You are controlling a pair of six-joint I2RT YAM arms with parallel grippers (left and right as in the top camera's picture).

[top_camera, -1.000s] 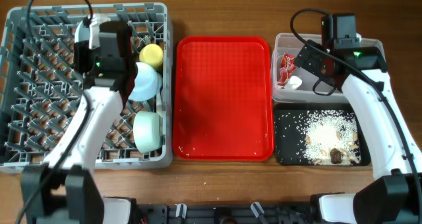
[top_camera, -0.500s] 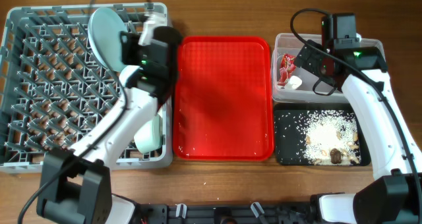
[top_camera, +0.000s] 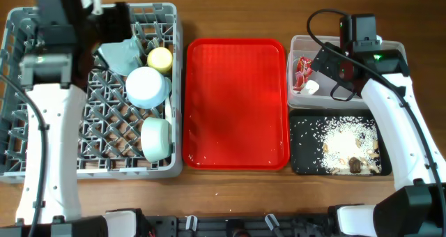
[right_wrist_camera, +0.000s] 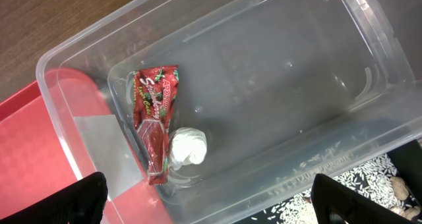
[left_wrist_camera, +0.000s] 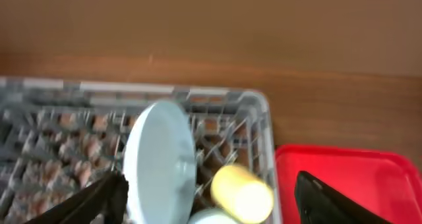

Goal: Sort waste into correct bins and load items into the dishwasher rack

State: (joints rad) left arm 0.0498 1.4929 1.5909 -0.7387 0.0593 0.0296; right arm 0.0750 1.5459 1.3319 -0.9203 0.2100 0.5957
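The grey dishwasher rack (top_camera: 42, 136) fills the left side. On edge between its pegs stands the light blue plate (top_camera: 120, 56) (left_wrist_camera: 160, 161), with the yellow cup (top_camera: 160, 58) (left_wrist_camera: 242, 192) beside it. A pale blue round dish (top_camera: 148, 87) and the pale green bowl (top_camera: 156, 139) sit further forward. My left gripper (top_camera: 116, 24) (left_wrist_camera: 211, 184) hovers open above the plate, whose edge is near the left finger. My right gripper (top_camera: 326, 64) (right_wrist_camera: 211, 191) hangs open over the clear tub (top_camera: 390, 49) (right_wrist_camera: 369, 59), which holds the red wrapper (right_wrist_camera: 154, 122) and white tissue wad (right_wrist_camera: 188, 146). Rice scraps (top_camera: 348, 143) lie in the black tray (top_camera: 300, 160).
A flat red serving tray (top_camera: 237, 104) lies between the rack and the two bins, with a few rice grains at its front edge. Bare wooden table shows along the front and behind the rack. A black cable loops above the right arm.
The left gripper opened and let go of the plate, which now stands in the rack. The left arm rose and moved toward the rack's back. The right arm has not moved.
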